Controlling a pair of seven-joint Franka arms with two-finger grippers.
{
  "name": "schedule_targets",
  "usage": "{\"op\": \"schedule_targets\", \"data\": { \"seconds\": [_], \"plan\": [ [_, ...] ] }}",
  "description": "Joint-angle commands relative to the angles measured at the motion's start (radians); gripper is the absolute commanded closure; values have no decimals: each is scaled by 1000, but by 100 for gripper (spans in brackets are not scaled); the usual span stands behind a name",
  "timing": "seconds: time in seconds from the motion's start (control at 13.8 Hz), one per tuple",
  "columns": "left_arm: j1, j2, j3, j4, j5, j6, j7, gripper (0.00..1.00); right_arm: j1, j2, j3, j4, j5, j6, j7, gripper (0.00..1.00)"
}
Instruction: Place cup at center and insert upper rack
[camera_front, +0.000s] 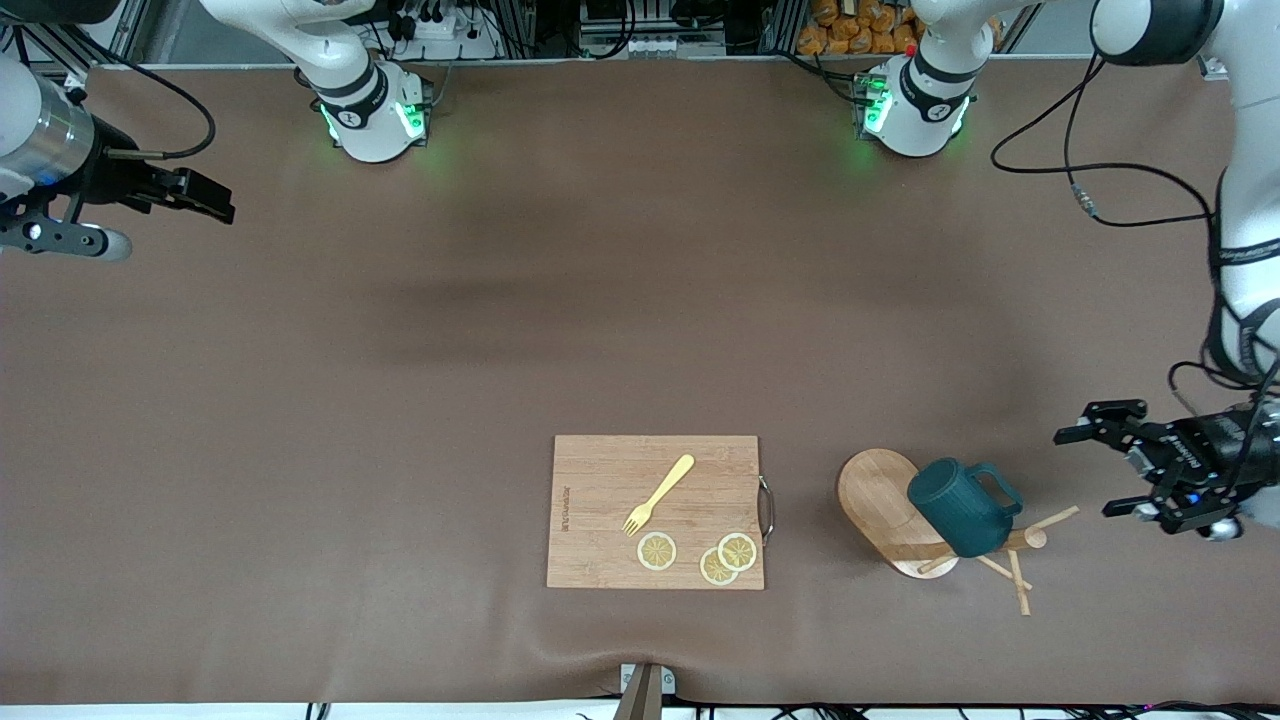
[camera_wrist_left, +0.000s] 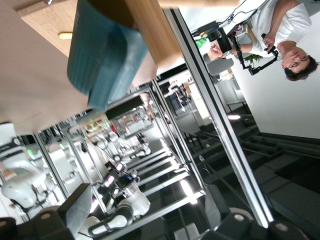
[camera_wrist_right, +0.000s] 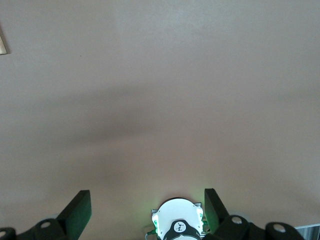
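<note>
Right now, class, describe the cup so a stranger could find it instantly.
Start at the cutting board and look toward the left arm's end of the table, to the wooden mug tree. The cup hangs on it: dark teal, ribbed, loop-handled, the only non-wooden thing there.

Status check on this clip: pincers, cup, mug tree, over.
Left pincer open, beside the cup. Right pincer open, waiting at its table end. Cup hanging on the mug tree. Nothing in the way.
</note>
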Motion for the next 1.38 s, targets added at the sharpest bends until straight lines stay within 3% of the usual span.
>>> {"op": "schedule_targets", "data": {
  "seconds": [0.0, 0.36, 0.87, 1.01, 1.23, 1.3],
  "plan": [
    [14, -88, -5, -29, 102, 3, -18, 0, 5, -7, 2, -5, -16, -5, 12, 0],
    [14, -214, -10, -33, 321, -15, -9, 0, 5, -6, 2, -6, -16, -3, 11, 0],
    [5, -375, -50, -29, 827, -11, 190, 0, 5, -7, 2, -20, -16, 12, 11, 0],
    [-3, -397, -94, -29, 994, -6, 207, 0, 5, -7, 2, -22, -16, 14, 11, 0],
    [-2, -458, -232, -38, 1345, -11, 236, 0, 5, -7, 2, -22, -16, 14, 11, 0],
    [-2, -464, -259, -42, 1414, -17, 239, 0, 5, -7, 2, -20, -16, 14, 11, 0]
  ]
}}
